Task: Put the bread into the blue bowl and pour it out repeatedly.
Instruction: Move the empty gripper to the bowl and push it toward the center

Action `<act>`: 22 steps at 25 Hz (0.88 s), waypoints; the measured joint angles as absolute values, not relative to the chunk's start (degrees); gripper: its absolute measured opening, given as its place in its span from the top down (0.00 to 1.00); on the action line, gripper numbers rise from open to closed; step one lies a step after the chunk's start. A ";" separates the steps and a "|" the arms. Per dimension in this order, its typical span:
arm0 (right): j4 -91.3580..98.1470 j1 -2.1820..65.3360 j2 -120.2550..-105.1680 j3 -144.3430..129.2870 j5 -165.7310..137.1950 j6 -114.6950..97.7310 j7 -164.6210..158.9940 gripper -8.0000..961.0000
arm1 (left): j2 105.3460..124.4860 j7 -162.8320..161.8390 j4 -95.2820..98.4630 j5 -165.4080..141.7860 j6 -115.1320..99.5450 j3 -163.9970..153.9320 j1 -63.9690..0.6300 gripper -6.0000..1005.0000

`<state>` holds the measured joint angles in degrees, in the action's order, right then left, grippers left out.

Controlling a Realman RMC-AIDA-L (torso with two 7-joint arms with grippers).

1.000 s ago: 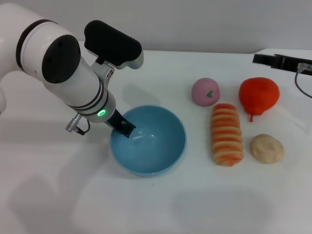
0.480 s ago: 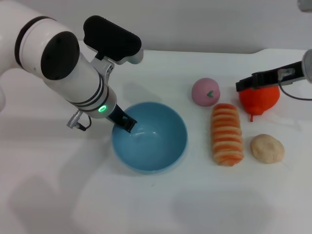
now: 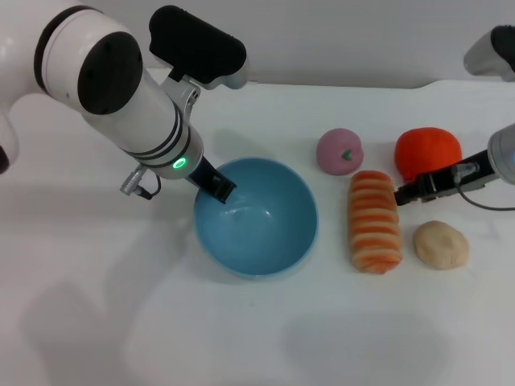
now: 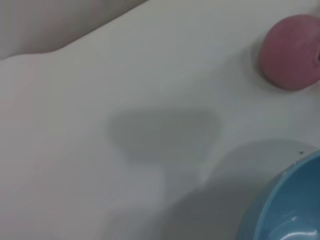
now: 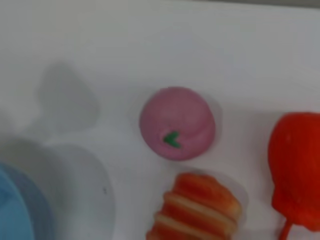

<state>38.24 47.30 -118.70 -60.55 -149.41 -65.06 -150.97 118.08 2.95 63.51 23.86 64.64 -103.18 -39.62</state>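
The blue bowl (image 3: 265, 235) stands on the white table left of centre, its inside bare. My left gripper (image 3: 217, 189) clamps the bowl's rim on its far-left side, one finger inside the wall. The bowl's edge also shows in the left wrist view (image 4: 285, 210) and the right wrist view (image 5: 15, 210). The bread (image 3: 374, 221), striped orange and cream, lies lengthwise on the table just right of the bowl; its far end shows in the right wrist view (image 5: 197, 210). My right gripper (image 3: 405, 193) hangs low beside the bread's far right end.
A pink round fruit (image 3: 339, 150) sits behind the bread, a red fruit (image 3: 428, 149) to its right, partly behind my right arm. A small beige bun (image 3: 440, 244) lies right of the bread. The table's back edge shows at the far right.
My right arm has come in from the far right edge and dropped to the bread's far end. The left gripper has shifted the bowl a little to the right and farther away.
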 joint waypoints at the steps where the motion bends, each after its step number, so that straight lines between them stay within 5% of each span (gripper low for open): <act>1: 37.90 47.10 -118.71 -60.55 -149.33 -64.60 -150.99 0.50 | 118.06 2.96 63.49 23.79 64.59 -103.16 -39.69 1.00; 22: 28.11 50.21 -119.01 -64.80 -143.77 -56.03 -151.08 0.50 | 117.95 3.98 63.45 23.69 66.53 -100.98 -40.67 0.99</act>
